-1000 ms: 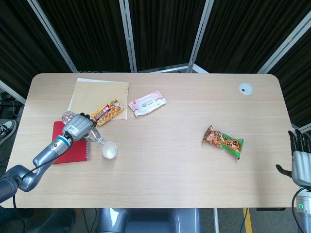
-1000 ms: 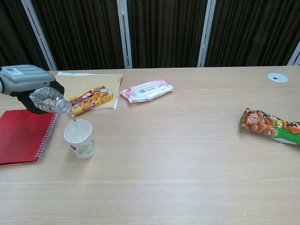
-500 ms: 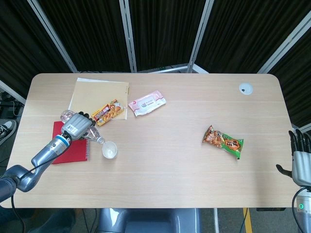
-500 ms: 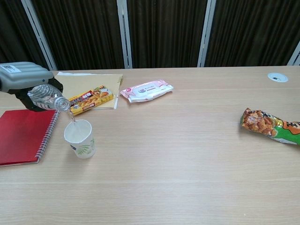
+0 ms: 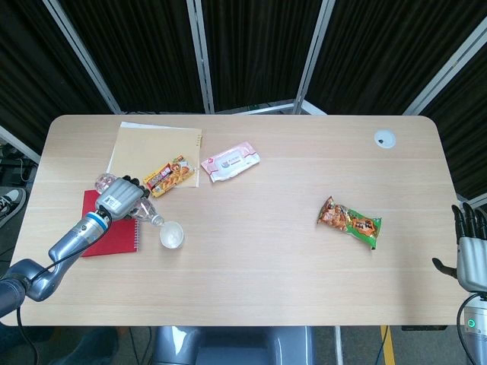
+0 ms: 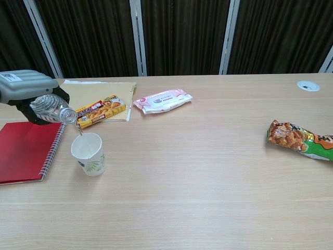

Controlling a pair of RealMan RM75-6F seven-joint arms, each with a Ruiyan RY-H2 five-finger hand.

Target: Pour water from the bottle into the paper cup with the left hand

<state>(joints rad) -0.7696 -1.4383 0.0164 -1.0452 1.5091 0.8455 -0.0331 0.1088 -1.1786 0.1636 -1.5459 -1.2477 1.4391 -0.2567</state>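
My left hand [image 6: 26, 92] grips a clear plastic water bottle [image 6: 54, 110], tilted with its mouth down toward the right. A thin stream of water runs from the mouth into the white paper cup [image 6: 89, 154], which stands upright on the table just below. In the head view the left hand [image 5: 122, 201] holds the bottle [image 5: 149, 216] over the red notebook's edge, beside the cup [image 5: 172, 235]. My right hand [image 5: 472, 247] hangs past the table's right edge, fingers spread, holding nothing.
A red spiral notebook [image 6: 26, 151] lies left of the cup. Behind it are a tan folder [image 6: 96, 92], a yellow snack box [image 6: 101, 111] and a pink wipes pack [image 6: 162, 100]. A green and orange snack bag [image 6: 301, 139] lies at right. A white grommet [image 6: 308, 85] sits far right.
The left hand and bottle have hardly moved; the bottle's mouth is still above the cup. The right hand has not moved.
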